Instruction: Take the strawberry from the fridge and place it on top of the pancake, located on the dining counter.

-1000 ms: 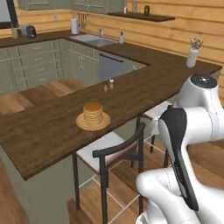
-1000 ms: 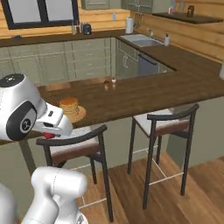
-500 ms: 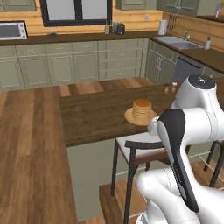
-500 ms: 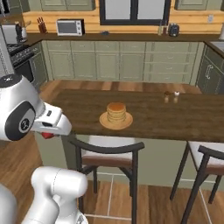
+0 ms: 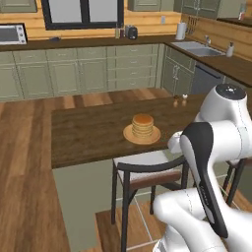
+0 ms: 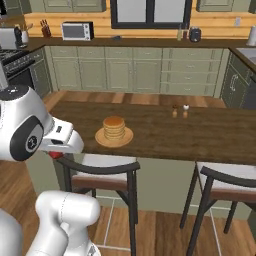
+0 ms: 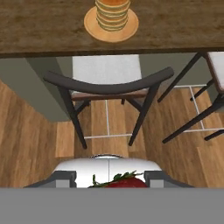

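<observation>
1. Strawberry [image 7: 124, 181] at bottom centre of hand view, between the fingertips of the gripper [image 7: 109, 178]; apparently clamped on it. Fetching judged done.
2. Pancake [image 6: 114, 128] on dining counter [image 6: 210, 135], centre frame, bare on top.
3. Remaining: reach over stool [image 7: 107, 89], place.

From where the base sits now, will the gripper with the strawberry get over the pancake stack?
Probably yes. The gripper holds the strawberry low, short of the stool. The pancake stack lies straight ahead near the counter edge, nothing above it; the arm must lift first.
</observation>
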{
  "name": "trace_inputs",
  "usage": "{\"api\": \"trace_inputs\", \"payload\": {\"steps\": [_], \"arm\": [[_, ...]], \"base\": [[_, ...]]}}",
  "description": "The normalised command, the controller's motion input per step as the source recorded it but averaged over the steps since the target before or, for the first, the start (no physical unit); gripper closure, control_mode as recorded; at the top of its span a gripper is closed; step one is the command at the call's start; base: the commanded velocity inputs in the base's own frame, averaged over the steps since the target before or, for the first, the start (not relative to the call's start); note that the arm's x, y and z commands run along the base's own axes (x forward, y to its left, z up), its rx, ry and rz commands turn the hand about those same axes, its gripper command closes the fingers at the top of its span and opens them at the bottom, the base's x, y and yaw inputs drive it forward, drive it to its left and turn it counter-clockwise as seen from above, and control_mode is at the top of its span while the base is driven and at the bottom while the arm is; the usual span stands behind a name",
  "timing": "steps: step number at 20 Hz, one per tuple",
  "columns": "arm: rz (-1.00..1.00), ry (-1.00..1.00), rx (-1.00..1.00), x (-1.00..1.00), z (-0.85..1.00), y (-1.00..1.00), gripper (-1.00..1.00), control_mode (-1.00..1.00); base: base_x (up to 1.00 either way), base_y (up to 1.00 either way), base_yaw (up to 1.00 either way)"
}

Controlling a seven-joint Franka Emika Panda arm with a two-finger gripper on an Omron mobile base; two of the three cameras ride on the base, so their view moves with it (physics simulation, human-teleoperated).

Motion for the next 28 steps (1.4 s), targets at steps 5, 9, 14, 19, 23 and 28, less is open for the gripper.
{"api": "trace_inputs", "payload": {"steps": [5, 9, 14, 19, 23, 28], "arm": [[0.0, 0.0, 0.0, 0.0, 0.0, 0.0, 1.0, 1.0], [0.0, 0.0, 0.0, 0.0, 0.0, 0.0, 1.0, 1.0], [0.0, 0.0, 0.0, 0.0, 0.0, 0.0, 1.0, 1.0], [0.0, 0.0, 0.0, 0.0, 0.0, 0.0, 1.0, 1.0], [0.0, 0.0, 0.0, 0.0, 0.0, 0.0, 1.0, 1.0], [0.0, 0.0, 0.0, 0.0, 0.0, 0.0, 1.0, 1.0]], "base": [[0.4, 0.26, 0.0], [0.58, -0.27, 0.02], [0.46, -0.74, 0.0], [0.1, -0.58, -0.06], [0.04, -0.13, -0.22], [0.24, 0.2, -0.11]]}}
